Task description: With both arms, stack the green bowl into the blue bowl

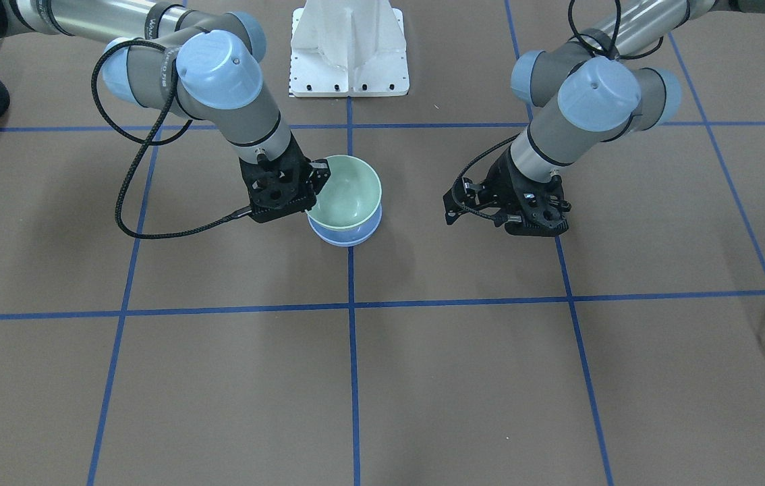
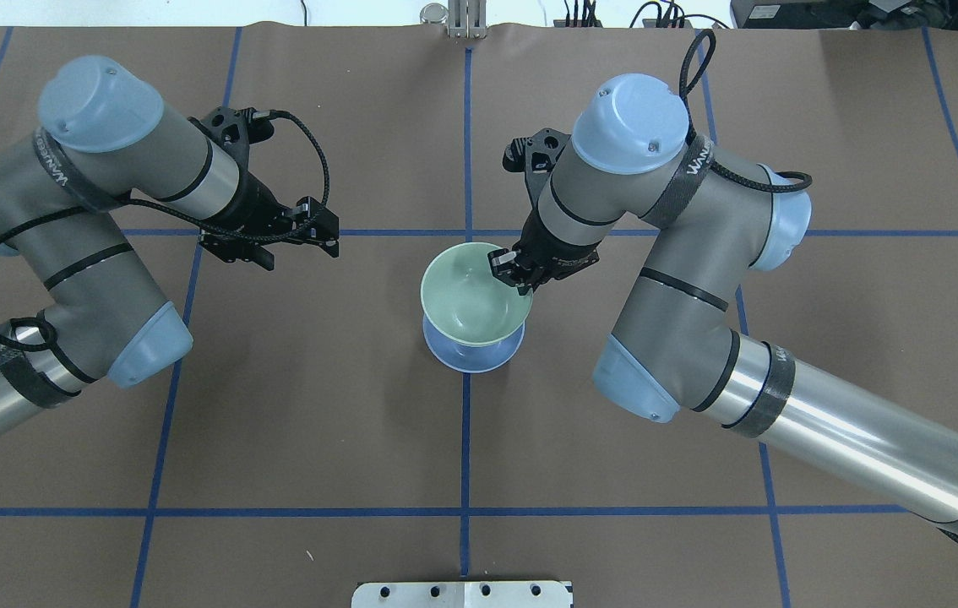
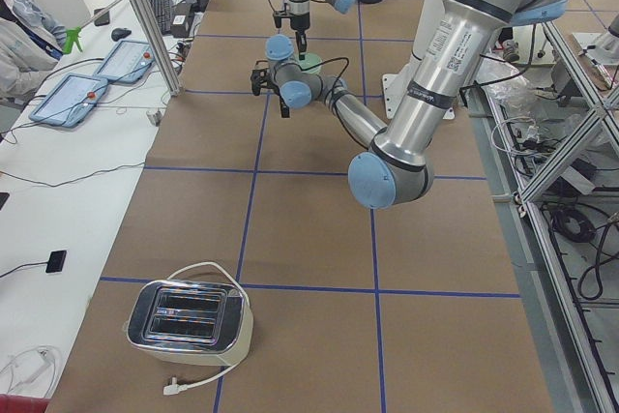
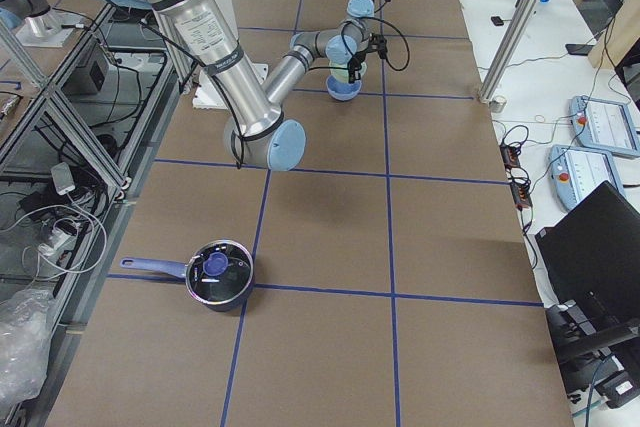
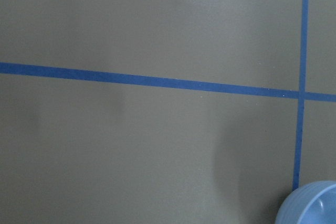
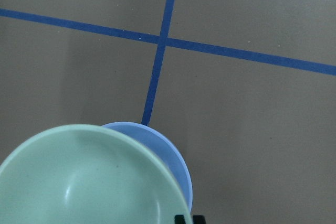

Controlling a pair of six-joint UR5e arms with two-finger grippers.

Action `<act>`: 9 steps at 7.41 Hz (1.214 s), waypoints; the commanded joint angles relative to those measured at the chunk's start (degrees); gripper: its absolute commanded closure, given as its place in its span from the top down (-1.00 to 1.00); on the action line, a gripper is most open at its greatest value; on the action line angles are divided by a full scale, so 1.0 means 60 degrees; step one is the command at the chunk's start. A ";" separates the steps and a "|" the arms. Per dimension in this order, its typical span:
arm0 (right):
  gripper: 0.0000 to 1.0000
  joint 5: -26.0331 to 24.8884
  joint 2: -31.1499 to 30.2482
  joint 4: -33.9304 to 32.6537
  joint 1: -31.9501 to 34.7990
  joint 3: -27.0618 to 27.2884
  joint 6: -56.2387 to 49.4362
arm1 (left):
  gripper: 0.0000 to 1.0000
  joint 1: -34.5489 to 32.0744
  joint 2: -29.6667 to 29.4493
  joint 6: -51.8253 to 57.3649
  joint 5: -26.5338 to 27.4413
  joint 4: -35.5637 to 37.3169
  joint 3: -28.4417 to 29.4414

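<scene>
Brown table (image 1: pixel 220 378), gridded with blue tape lines (image 1: pixel 353 378). Blue bowl (image 1: pixel 345 236) sits on it, over the centre line. White stand base (image 1: pixel 349 74) at the robot's edge. Toaster (image 3: pixel 189 321) at the left end, lidded saucepan (image 4: pixel 218 275) at the right end.

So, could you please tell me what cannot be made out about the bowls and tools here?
Blue bowl: largely covered by the green bowl in overhead and front views; contact between them unclear.
Left tool: jaws can be made out in both views; open.
Side views: bowls too small.
</scene>
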 commanded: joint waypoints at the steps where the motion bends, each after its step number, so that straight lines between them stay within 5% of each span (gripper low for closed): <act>1: -0.76 -0.0170 0.0131 0.0135 -0.0143 -0.0187 0.0046 | 0.92 -0.0007 0.0065 0.0006 0.0001 -0.0016 0.0016; 9: -0.76 -0.0566 0.0191 0.0149 -0.0320 -0.0539 0.0061 | 0.92 0.0023 0.0139 -0.0009 0.0045 -0.0030 0.0060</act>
